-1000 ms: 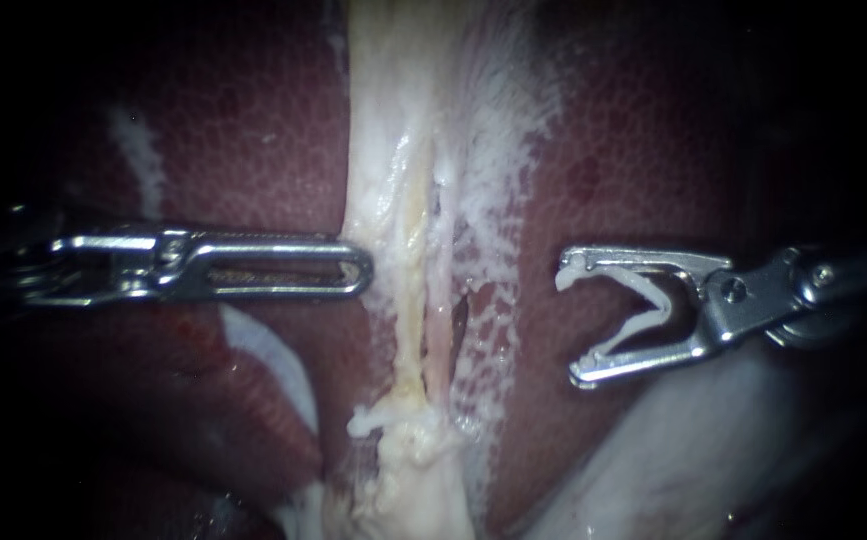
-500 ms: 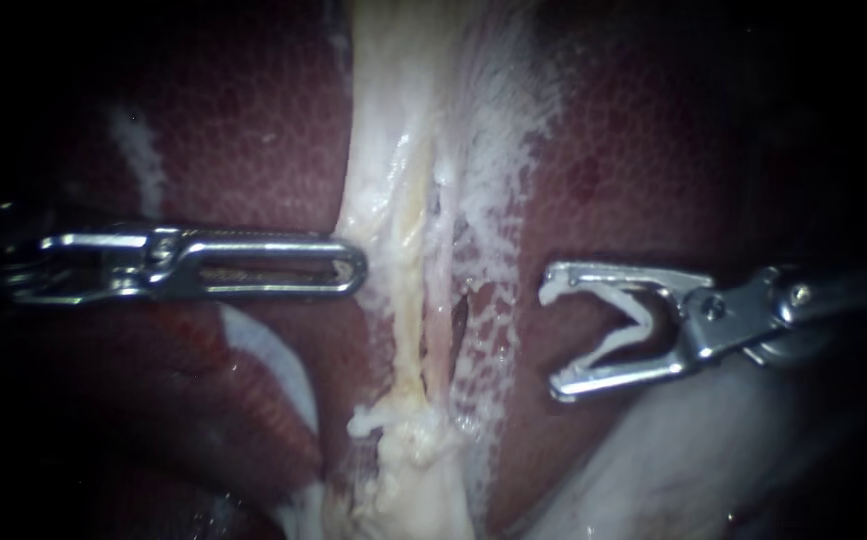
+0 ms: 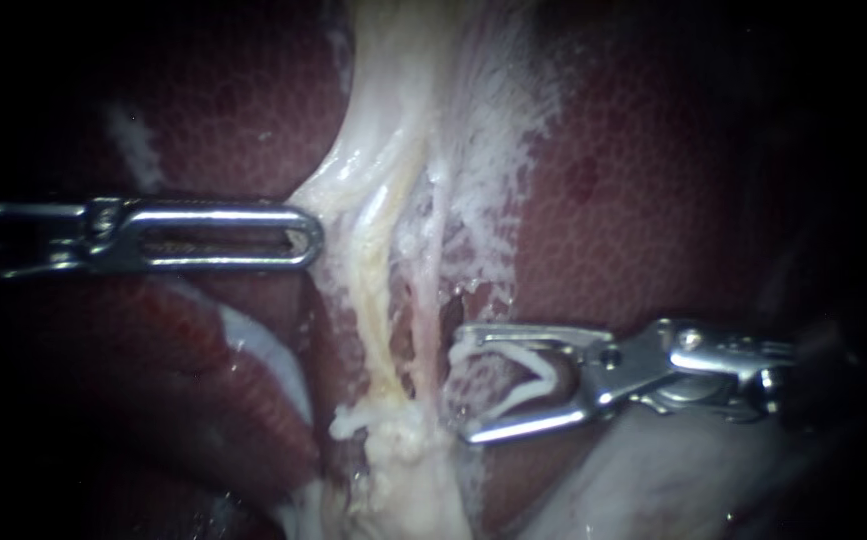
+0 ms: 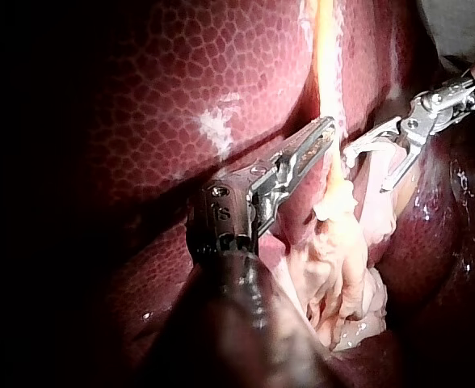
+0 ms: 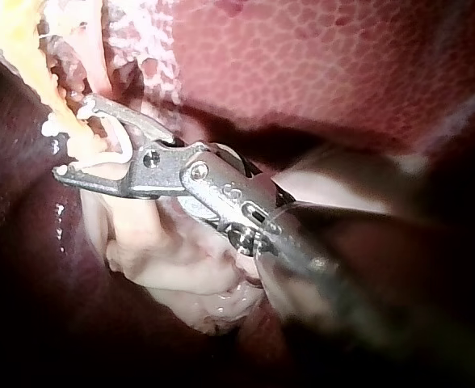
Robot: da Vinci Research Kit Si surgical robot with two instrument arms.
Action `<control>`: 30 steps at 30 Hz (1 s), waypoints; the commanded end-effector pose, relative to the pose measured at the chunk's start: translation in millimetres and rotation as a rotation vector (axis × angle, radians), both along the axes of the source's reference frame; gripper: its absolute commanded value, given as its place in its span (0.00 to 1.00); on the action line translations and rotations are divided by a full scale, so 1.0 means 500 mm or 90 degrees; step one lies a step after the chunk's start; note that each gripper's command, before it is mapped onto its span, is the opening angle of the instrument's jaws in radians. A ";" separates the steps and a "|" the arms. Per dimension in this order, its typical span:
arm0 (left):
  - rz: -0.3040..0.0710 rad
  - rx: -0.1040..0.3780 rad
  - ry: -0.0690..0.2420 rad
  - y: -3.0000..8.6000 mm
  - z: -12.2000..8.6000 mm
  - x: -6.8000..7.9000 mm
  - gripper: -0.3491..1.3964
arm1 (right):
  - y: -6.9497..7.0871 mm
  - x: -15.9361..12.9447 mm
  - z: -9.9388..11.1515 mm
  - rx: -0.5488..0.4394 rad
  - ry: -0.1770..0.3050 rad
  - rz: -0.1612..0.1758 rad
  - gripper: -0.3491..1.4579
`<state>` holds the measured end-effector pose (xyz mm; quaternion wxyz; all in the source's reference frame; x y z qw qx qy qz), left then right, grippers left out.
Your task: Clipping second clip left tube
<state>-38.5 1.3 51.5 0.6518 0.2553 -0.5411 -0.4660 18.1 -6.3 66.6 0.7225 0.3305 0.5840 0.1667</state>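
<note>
Two instruments, nearest first. The right instrument (image 3: 461, 390) comes in from the right. Its jaws stand apart and carry one open white clip (image 3: 523, 395), one leg lying along each jaw. Its shaft is lost in the dark at the edge. In the right wrist view the same instrument (image 5: 72, 137) fills the near field. The clip (image 5: 127, 145) shows only as a thin white curve, and blurred shaft hides what is under it.

The left instrument (image 3: 308, 237) comes in from the left with its jaws together. The tip pinches the edge of the pale tissue (image 3: 473, 170), which tents toward it. Its shaft is cut off at the edge. In the left wrist view its own dark, blurred shaft covers the near tissue; its tip (image 4: 326, 128) lies against the yellow strand.

Behind the jaws are two tubes, running top to bottom. The left tube (image 3: 373, 300) is yellowish and lies between the two instruments. The right tube (image 3: 421, 330) is thin and pinkish, just beside the clip's open mouth. The jaw tips are right next to it, but I cannot tell whether either tube is inside the mouth. In the left wrist view the right instrument (image 4: 365, 168) has its tips just beside the left tube (image 4: 326, 48).

One small white piece (image 3: 358, 420) lies across the lower end of the left tube; whether it is a clip or tissue is hard to make out.

Farthest back, one liver (image 3: 633, 200) lies on both sides, its margins falling into darkness.
</note>
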 end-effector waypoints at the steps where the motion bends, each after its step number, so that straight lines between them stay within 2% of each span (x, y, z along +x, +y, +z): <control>1: -0.001 -0.001 0.001 -0.0001 -0.0003 -0.0001 0.00 | -0.0002 0.0007 0.0005 0.002 0.000 -0.002 0.52; 14: -0.002 -0.002 0.003 -0.0011 -0.0014 -0.0006 0.00 | 0.0016 0.0052 0.0032 0.007 -0.007 -0.010 0.52; 27: -0.002 -0.003 0.003 -0.0014 -0.0010 -0.0010 0.00 | -0.0024 0.0116 0.0032 0.042 0.003 -0.052 0.50; 30: -0.003 -0.003 0.003 -0.0014 -0.0010 -0.0010 0.00 | -0.0027 0.0127 0.0028 0.046 0.008 -0.061 0.50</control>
